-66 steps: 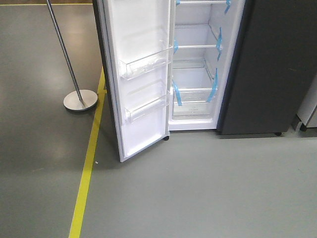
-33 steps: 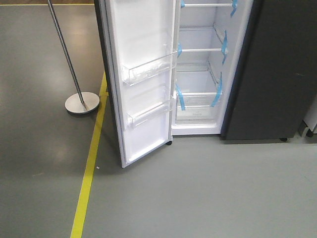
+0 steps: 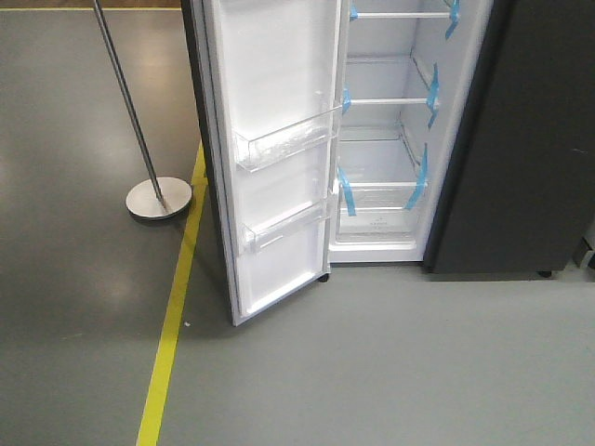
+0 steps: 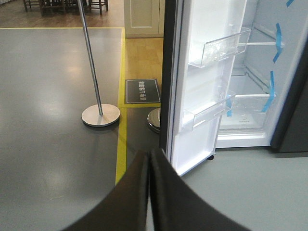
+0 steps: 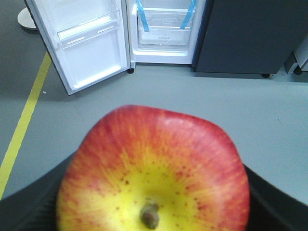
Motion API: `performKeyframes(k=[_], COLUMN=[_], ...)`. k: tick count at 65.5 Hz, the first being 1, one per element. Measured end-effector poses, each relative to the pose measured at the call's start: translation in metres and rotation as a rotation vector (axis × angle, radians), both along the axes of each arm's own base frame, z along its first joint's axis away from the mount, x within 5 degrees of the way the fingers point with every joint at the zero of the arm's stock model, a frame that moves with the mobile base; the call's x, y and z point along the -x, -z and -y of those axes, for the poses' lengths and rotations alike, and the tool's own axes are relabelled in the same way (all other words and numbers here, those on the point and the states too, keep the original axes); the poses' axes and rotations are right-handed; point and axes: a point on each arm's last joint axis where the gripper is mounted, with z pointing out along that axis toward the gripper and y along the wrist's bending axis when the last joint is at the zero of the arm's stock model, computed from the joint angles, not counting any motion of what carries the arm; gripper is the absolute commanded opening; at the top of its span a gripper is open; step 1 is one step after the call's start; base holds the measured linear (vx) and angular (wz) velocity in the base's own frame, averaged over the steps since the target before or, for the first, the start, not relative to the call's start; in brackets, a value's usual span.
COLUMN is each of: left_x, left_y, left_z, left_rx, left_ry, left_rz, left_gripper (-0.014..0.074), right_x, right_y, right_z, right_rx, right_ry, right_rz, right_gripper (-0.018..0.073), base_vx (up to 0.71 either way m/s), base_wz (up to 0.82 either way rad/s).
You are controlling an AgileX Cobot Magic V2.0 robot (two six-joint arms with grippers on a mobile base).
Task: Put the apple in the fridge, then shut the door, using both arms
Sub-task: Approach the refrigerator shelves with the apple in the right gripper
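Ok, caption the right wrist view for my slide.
Wrist view: round red-and-yellow apple held in the black right gripper, tall dark grey fridge ahead, white-lined door open.

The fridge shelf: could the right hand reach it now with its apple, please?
Probably not yet: the door stands open, nothing blocks the way, but the fridge sits far beyond the apple.

Left gripper (image 4: 148, 153): jaws glossy black, smooth, curved, tapering to narrow tips, thin seam between them. Right gripper (image 5: 154, 202): dull black, seen only at lower corners.
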Motion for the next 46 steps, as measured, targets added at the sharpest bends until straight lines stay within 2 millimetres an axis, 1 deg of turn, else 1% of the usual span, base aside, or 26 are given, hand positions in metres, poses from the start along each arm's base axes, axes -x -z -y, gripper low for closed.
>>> performKeyframes(k=[46], left_x=[0.0], left_y=[0.0], left_z=[0.0], left_rx=[0.0], left_ry=[0.0], left_rz=[0.0], left_gripper=[-0.0006], right_x=[0.0], right_y=[0.0], right_z=[0.0], right_rx=[0.0], right_ry=[0.0], right_rz=[0.0], right_gripper=[0.0099], base_vx=[0.09], base_wz=[0.02])
